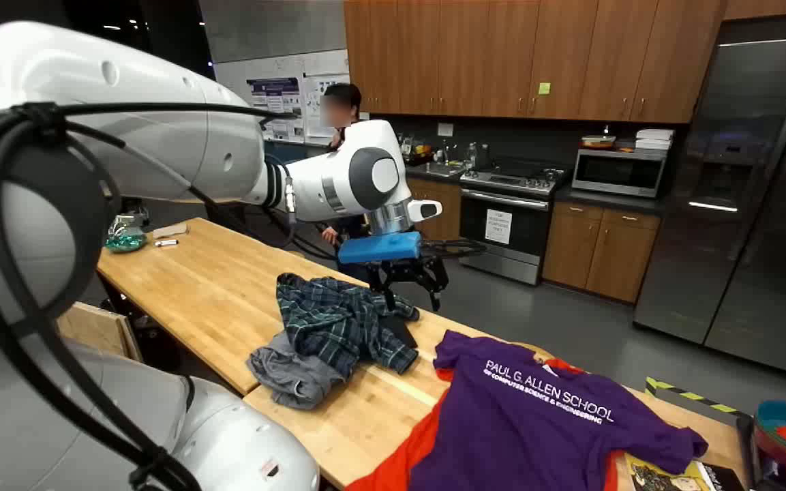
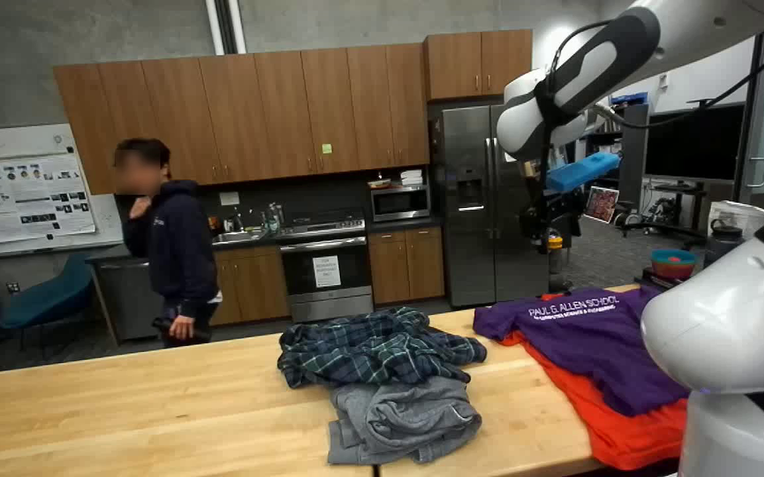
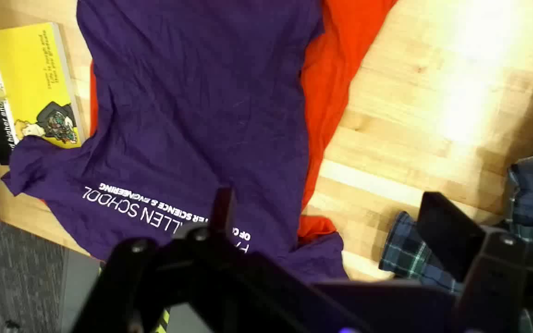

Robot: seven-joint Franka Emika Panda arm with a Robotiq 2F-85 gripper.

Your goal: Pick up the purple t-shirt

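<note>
Purple marks out the T-shirt (image 1: 522,423) on the wooden table (image 1: 229,293): in an exterior view it lies lower and farther along the table than the Robotiq gripper (image 1: 413,300), apart from the dark plaid shirt (image 1: 338,317), its long axis running across the table, collar at the far edge. In an exterior view I see the T-shirt (image 2: 580,344) atop an orange-red garment (image 2: 620,430), the gripper hanging clear above; its spread I can't make out there. In the wrist view the fingers (image 3: 446,231) stand wide apart, one over the printed chest, the other over a plaid sleeve, pinching nothing and touching nothing that I can see. My guess: it needs to shift toward the chest, then descend.
</note>
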